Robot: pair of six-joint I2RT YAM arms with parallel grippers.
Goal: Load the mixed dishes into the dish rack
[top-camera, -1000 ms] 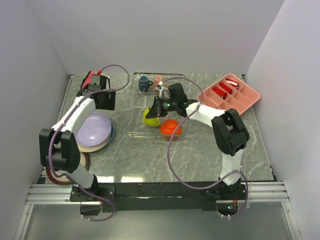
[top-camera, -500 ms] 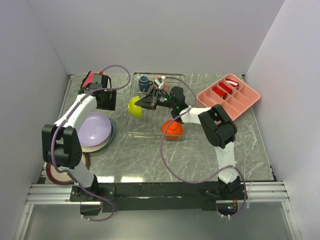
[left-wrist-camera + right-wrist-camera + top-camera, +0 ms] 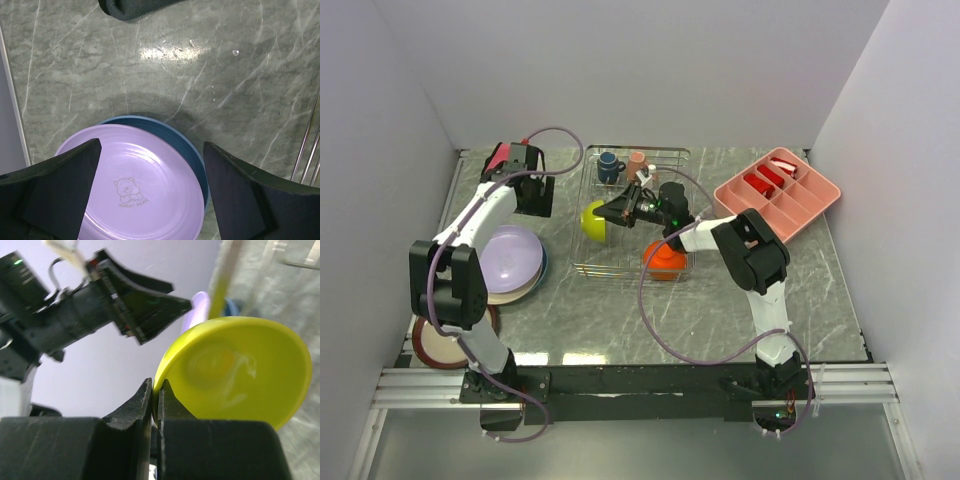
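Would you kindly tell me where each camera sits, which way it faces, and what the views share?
Top external: above and behind the bases, facing down at table and dish rack; left arm, right arm show.
Left wrist: facing down at the lavender plate; open left tool frames it.
Right wrist: facing sideways at the yellow-green bowl in the shut right tool.
Shared: top view shows both dishes.

**Clearances and Obstructions**

Inside the dish rack (image 3: 605,272), the dark blue mug (image 3: 610,166) and pink cup (image 3: 637,160) block the far end; the orange bowl (image 3: 663,258) blocks the near right corner. The right tool (image 3: 153,389), pinching the yellow-green bowl (image 3: 592,221), and its arm cross the middle. Open table (image 3: 615,322) runs along the rack's near side and between rack and lavender plate (image 3: 508,255). The spread left tool (image 3: 152,147) hangs beyond that plate.
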